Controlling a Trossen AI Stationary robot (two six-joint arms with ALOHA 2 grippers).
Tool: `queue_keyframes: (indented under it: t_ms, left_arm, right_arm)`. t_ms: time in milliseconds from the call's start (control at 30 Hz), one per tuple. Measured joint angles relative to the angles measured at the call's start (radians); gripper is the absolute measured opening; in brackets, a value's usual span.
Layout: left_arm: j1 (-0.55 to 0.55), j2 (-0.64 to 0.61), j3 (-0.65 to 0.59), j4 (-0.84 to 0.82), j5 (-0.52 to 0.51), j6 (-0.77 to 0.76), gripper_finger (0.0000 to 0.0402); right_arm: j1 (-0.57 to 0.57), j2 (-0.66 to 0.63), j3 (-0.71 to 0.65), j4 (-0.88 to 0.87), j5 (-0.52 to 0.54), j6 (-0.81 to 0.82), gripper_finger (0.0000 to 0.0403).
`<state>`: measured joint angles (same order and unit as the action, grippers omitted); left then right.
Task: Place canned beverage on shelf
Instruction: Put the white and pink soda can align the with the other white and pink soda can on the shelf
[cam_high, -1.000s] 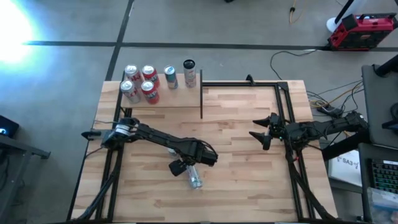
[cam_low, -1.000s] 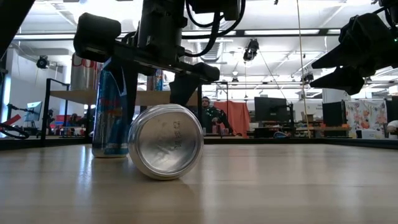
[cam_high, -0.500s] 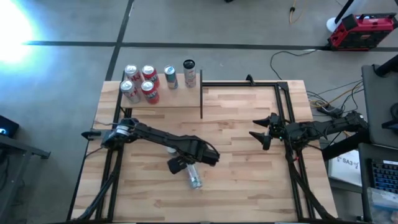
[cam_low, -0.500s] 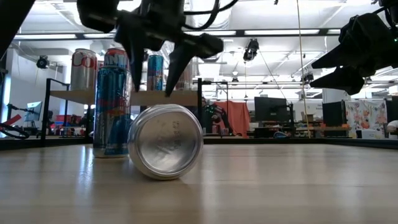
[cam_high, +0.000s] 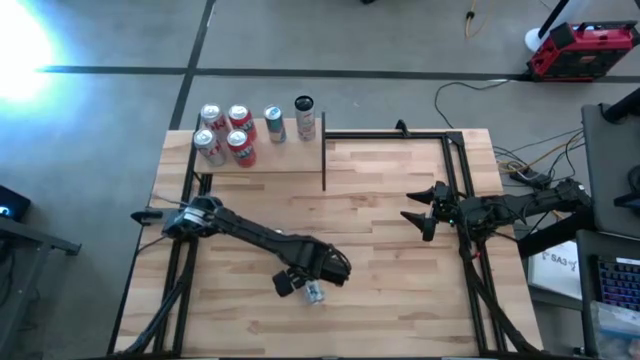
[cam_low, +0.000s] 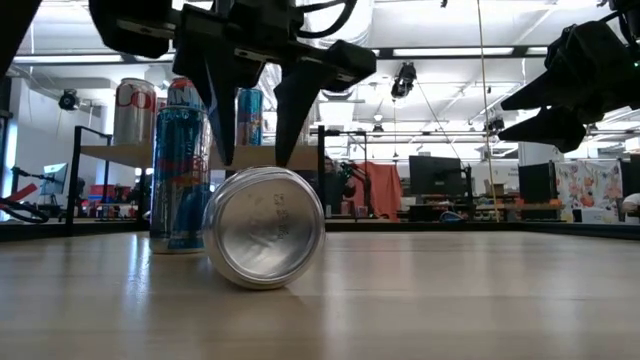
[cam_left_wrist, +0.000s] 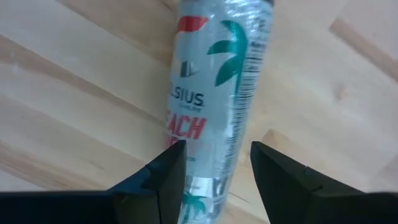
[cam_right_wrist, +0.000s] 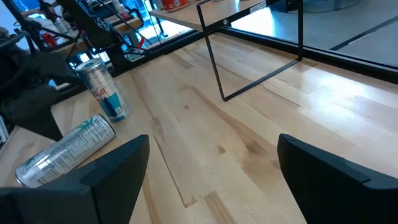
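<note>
From above, the striped wooden table (cam_high: 400, 200) carried a pale shelf (cam_high: 280, 155) at its far left corner, with six upright cans on it: four red-and-silver cans (cam_high: 226, 134) clustered together, a teal can (cam_high: 274, 124) and a dark-topped can (cam_high: 305, 117) beside them. The left gripper (cam_high: 305, 287) reached to the middle of the near side of the table, directly over a silver can (cam_high: 315, 293) lying on its side. The right gripper (cam_high: 418, 217) waited on the table's right side, holding nothing. At table height, the lying can (cam_low: 264, 228) showed its round silver end, with the left gripper's two dark fingers (cam_low: 292, 120) pointing down from just above its top; a tall blue can (cam_low: 181, 180) stood upright just behind it, and the shelf (cam_low: 200, 155) with its cans showed farther back. In the left wrist view, the fingers (cam_left_wrist: 163, 180) sat narrowly set at each flank of the white can (cam_left_wrist: 211, 99), printed with teal palms and red lettering, though I could not tell whether they pressed on it. In the right wrist view, that gripper's fingers (cam_right_wrist: 118, 168) stood wide apart over bare wood, with the fallen can (cam_right_wrist: 65, 152) and the upright can (cam_right_wrist: 102, 90) well beyond.
</note>
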<state>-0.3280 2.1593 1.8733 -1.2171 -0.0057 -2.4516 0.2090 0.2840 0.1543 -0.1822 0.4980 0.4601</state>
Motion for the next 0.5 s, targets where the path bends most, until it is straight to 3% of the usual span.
queue_keyframes:
  t_ms: [267, 500]
  left_arm:
    - [-0.025, 0.0, -0.024, 0.017, 0.017, 0.019, 0.0176]
    - [-0.034, 0.0, -0.048, 0.028, 0.018, 0.058, 0.0254]
  right_arm:
    - [0.0, 0.0, 0.0, 0.0, 0.0, 0.0, 0.0336]
    - [0.0, 0.0, 0.0, 0.0, 0.0, 0.0, 0.0336]
